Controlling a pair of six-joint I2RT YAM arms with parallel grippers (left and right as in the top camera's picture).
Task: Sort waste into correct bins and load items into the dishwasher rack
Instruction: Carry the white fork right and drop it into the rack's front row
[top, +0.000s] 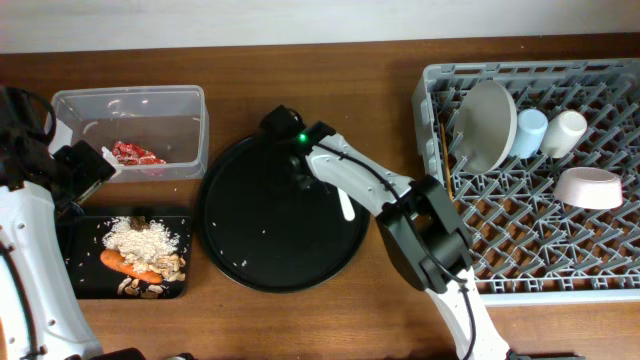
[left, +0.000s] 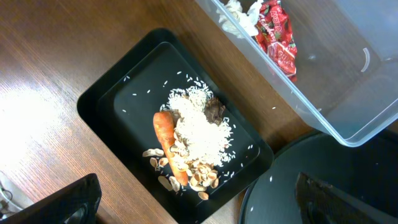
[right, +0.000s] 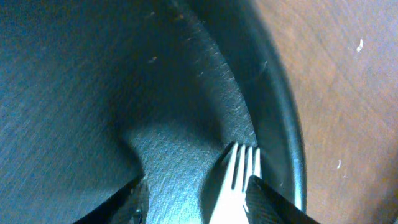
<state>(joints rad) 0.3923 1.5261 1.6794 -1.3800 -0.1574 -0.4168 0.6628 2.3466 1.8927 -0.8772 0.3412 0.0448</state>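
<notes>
My right gripper (top: 300, 172) (right: 196, 194) is open, low over the large round black tray (top: 250, 235). The white fork (top: 346, 208) (right: 239, 171) lies on that tray; its tines show between my fingers, close against the right one. My left gripper (top: 88, 168) (left: 199, 208) is open and empty above the shallow black tray (top: 90, 285) (left: 112, 93), which holds rice (left: 199, 127), an orange carrot (left: 166, 134) and brownish bits (left: 199, 177). The clear tub (top: 190, 110) (left: 348, 118) holds the red wrapper (top: 137, 154) (left: 277, 34) and white paper (left: 239, 15).
The grey rack (top: 540, 260) at the right holds the pale plate (top: 487, 125), light blue cup (top: 530, 133), white cup (top: 565, 130), cream-pink bowl (top: 588, 187) and chopsticks (top: 445, 160). A few rice grains lie on the round tray.
</notes>
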